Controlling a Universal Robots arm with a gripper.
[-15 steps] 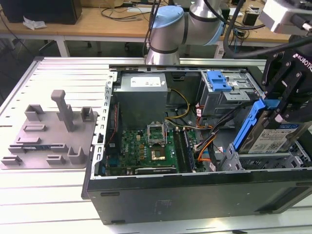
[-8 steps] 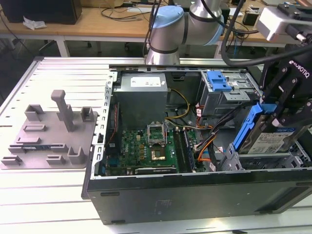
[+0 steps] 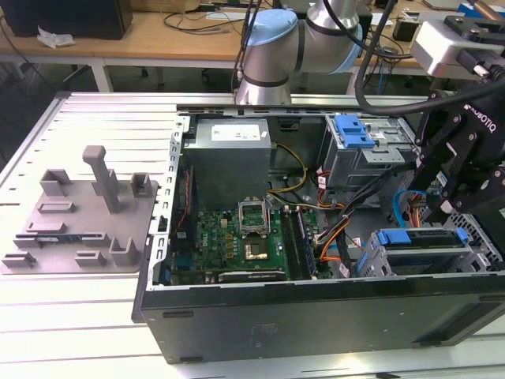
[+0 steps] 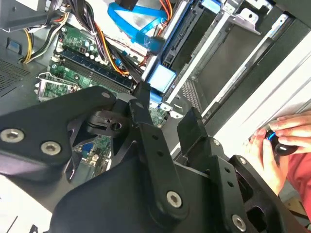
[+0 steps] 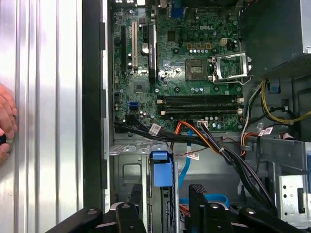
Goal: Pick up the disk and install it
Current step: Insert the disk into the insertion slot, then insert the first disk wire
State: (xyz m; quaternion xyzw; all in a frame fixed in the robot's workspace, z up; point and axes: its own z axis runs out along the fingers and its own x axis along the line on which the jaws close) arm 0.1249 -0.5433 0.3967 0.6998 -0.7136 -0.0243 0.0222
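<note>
- A black two-fingered claw [image 5: 167, 191] on a grey-and-blue robot arm [image 3: 272, 43] hangs over the drive-bay corner of an open black computer tower case [image 3: 316, 316], which lies on its side on a ribbed aluminium tabletop [image 3: 102, 126].
- The claw stands open and grips nothing; in both wrist views its fingers [image 4: 146, 109] are spread apart.
- The disk [image 3: 394, 238], a silver-metal hard drive framed by a blue plastic bracket, sits edge-up in the silver bay at the case's front corner, on the exterior view's right.
- In the first wrist view the disk's blue bracket end shows directly below the claw, in line with the gap between the two fingers; whether either finger touches it cannot be told.
- Beside the bay lie a bundle of black, orange and blue cables [image 5: 209, 141] and the green motherboard [image 3: 237, 237].
- Farther back in the case are the large grey metal box with a white sticker [image 3: 233, 154] and a silver metal cage with a blue plastic tab [image 3: 353, 130], both well apart from the claw.
- A grey plastic fixture plate with upright posts [image 3: 79, 213] rests on the tabletop on the exterior view's left.
- A person's hand [image 4: 277, 141] rests on the tabletop just outside the case, closed over a small dark object.
</note>
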